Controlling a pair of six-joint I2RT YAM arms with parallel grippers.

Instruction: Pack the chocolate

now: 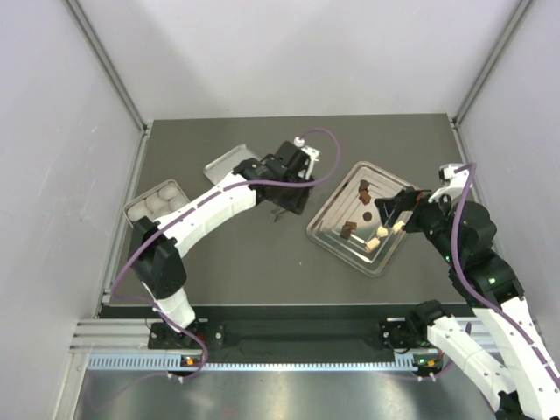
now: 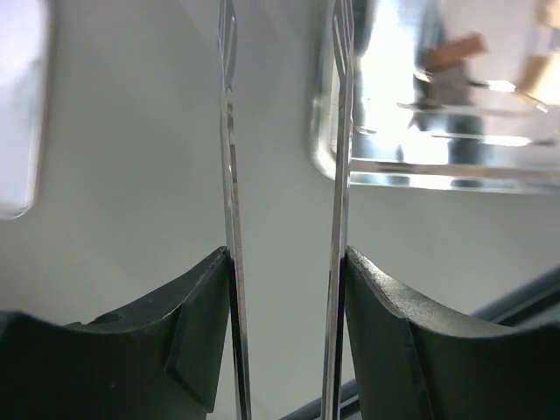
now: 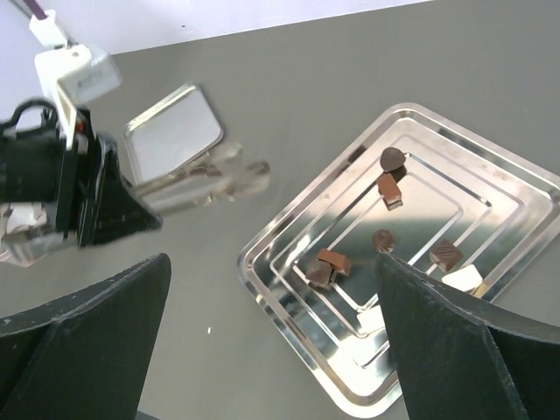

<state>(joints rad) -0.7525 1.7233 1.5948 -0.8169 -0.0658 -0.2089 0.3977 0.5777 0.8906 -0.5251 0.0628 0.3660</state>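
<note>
Lying in the steel tray (image 3: 472,144) at 3 o'clock, the chocolate (image 3: 389,190) is judged light, brittle, easily smudged; sides are best pinched gently; right gripper (image 1: 392,214) is spread wide above it; left gripper (image 2: 284,341) is clamped on tweezers (image 2: 229,175).

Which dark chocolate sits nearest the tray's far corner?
The rounded dark chocolate at the end of the row, just beyond a blocky dark piece; every other piece lies nearer the tray's middle or near side.

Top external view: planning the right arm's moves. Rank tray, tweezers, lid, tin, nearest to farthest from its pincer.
1. Tray, under the right pincer.
2. Tweezers, in the left pincer, mid-table.
3. Lid, farther left, back.
4. Tin, left edge.
</note>
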